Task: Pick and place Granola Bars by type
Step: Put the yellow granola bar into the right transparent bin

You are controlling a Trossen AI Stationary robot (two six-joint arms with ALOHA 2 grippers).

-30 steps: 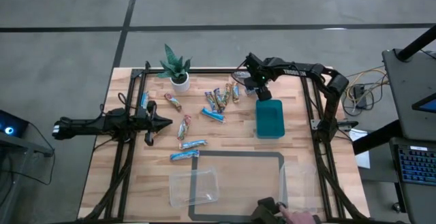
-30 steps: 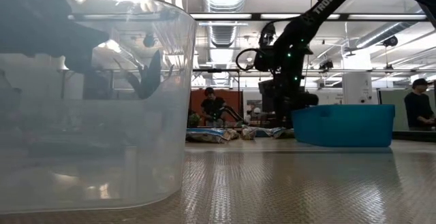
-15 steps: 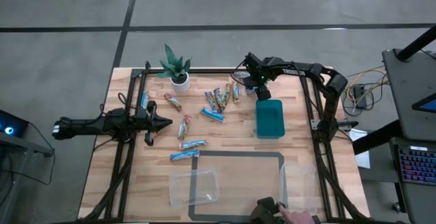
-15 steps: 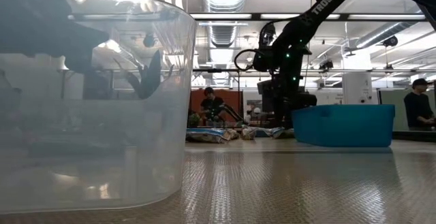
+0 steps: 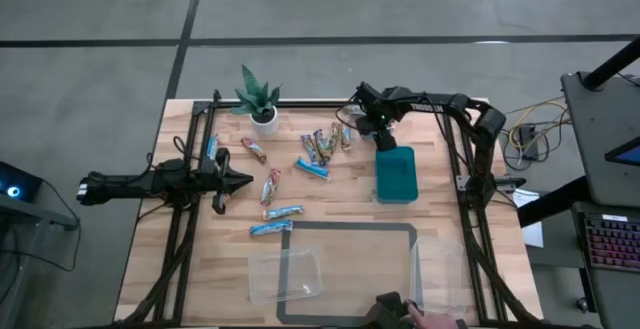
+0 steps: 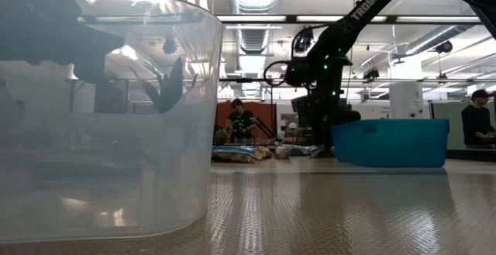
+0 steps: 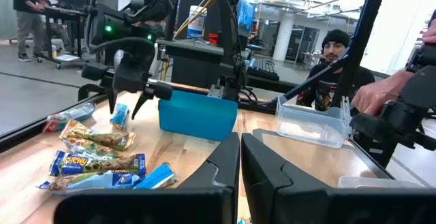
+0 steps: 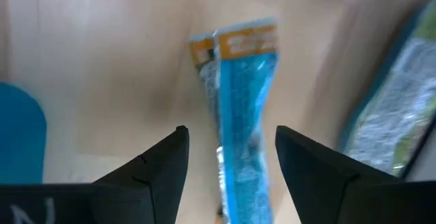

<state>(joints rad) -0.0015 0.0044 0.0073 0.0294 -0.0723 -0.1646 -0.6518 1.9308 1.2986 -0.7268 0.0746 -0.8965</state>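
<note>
Granola bars lie scattered on the wooden table: a cluster at the far middle, a few nearer the middle, and one blue bar at the left. My right gripper points down, open, over a single blue bar that lies flat on the table beside the teal bin. Its fingers stand on either side of the bar, above it; the left wrist view shows this gripper clear of that bar. My left gripper waits shut and level at the table's left.
Two clear tubs stand near the front edge by a black tape rectangle. A potted plant is at the far left. A person's hand shows at the front edge, and people stand in the room behind.
</note>
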